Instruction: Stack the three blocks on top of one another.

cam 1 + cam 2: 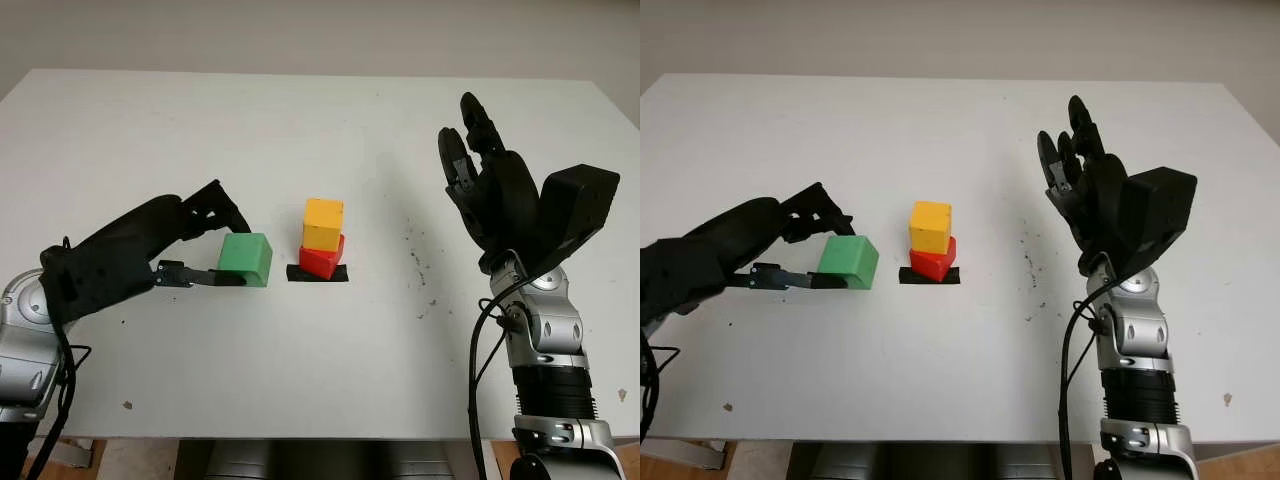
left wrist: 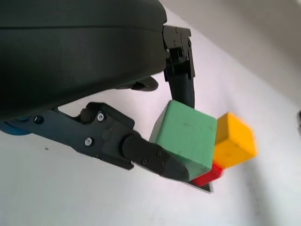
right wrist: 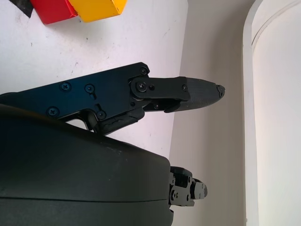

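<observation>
A yellow block (image 1: 323, 223) sits on a red block (image 1: 322, 260), which stands on a black tape mark (image 1: 318, 273) at the table's middle. Just left of that stack is a green block (image 1: 246, 259), with my left hand (image 1: 205, 250) shut on it: one finger along its near side, others at its far side (image 2: 181, 80). In the left wrist view the green block (image 2: 186, 136) is close beside the yellow block (image 2: 234, 140). My right hand (image 1: 475, 160) is open, raised and pointing level, away from me, over the table's right side, well apart from the stack.
The white table (image 1: 320, 130) has small dark specks (image 1: 415, 258) right of the stack. Its front edge (image 1: 330, 436) runs close to my arms. A pale wall lies behind the far edge.
</observation>
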Controlling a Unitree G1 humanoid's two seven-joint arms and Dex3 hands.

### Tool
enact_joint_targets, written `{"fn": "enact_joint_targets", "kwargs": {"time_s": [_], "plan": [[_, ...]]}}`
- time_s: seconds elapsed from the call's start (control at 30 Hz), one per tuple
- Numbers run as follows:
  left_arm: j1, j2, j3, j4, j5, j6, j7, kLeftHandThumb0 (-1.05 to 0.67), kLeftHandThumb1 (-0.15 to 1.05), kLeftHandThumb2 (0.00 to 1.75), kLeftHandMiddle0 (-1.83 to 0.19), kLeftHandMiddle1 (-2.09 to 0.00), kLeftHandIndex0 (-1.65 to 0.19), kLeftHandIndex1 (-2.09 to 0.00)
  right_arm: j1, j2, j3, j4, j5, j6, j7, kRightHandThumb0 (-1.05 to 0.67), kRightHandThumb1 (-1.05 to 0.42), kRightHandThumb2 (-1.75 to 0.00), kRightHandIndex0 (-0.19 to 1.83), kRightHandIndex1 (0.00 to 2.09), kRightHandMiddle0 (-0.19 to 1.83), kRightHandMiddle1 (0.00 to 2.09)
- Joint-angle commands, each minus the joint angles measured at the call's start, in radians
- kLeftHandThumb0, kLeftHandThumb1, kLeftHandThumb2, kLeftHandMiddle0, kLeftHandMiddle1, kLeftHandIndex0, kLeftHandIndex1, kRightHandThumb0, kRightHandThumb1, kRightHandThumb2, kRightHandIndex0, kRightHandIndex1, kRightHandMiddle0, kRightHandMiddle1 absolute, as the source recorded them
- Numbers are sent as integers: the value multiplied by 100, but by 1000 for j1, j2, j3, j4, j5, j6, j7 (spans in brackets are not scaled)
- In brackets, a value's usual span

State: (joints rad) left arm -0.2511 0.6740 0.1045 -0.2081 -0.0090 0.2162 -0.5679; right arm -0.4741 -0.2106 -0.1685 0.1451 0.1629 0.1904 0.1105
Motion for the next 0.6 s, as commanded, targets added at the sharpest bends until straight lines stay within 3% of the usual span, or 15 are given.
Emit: {"fn": "enact_joint_targets", "kwargs": {"time_s": [0.0,0.13,0.3,0.57], "plan": [[-38,-28,46,-32,-61,36,11,-35,105,14,-33,-6,-17,-173,7,-6,-4,-22,2,3,4,-63,-105,-37,-7,5,3,7],[-103,-28,68,-52,-123,108,21,-37,105,15,-31,-5,-16,-184,5,-9,-3,-17,0,3,13,-63,-105,-38,-8,5,2,7],[-210,14,57,-47,-141,157,-8,-36,105,9,-29,-5,-20,-171,1,-10,-1,-13,-3,6,17,-62,-105,-37,-8,5,1,6],[-456,30,-57,22,-71,255,-13,-31,101,5,-37,-9,-30,-167,12,-16,21,-22,-16,12,42,-63,-105,-42,-9,4,-3,4]]}}
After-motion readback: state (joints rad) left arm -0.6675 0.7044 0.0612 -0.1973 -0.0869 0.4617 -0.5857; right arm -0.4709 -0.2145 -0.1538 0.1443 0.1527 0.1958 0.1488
